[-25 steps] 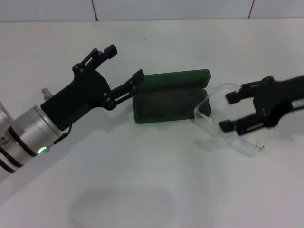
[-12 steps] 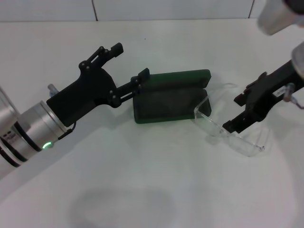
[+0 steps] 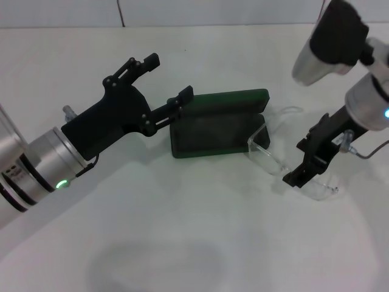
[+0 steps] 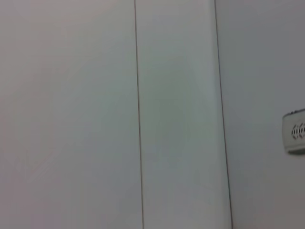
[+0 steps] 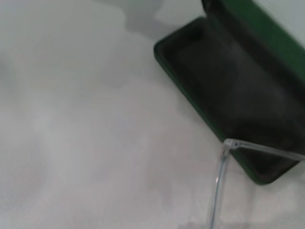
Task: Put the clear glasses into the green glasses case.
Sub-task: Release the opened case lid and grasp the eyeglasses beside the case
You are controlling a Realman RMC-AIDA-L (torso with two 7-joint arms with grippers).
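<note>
Dark green rectangular glasses case lies open at frame centre on white table. Transparent plastic wraparound glasses touch its right end. Right gripper is over glasses, jaw state unclear. Left gripper, spread wide, sits at the case's left end. Left wrist view shows only wall.

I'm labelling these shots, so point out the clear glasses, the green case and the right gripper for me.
clear glasses (image 3: 265, 152): head view, on the lens end nearest the case.
green glasses case (image 3: 213, 134): head view, on the open dark lining.
right gripper (image 3: 302, 163): head view, between the fingertips, over the glasses.
</note>
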